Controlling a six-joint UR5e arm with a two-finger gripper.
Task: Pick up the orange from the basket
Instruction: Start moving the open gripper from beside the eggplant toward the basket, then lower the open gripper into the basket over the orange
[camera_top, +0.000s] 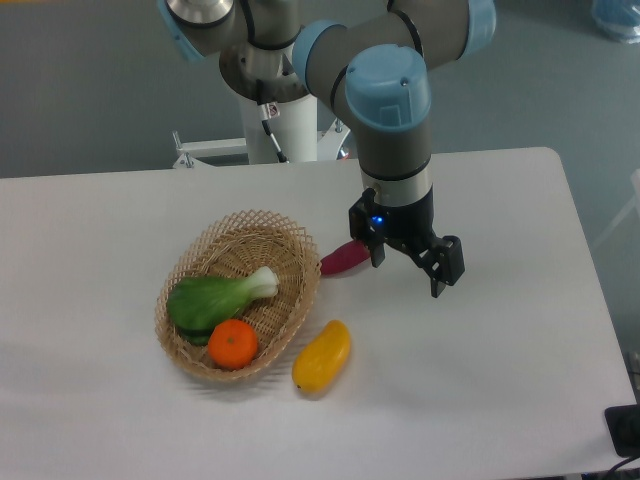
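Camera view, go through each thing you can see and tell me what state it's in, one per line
gripper: open, empty, above the table right of the basket
orange: in the basket, not grasped
basket: upright on the table
bok choy: lying in the basket beside the orange
yellow mango: on the table, outside the basket
purple vegetable: on the table, partly hidden by the gripper
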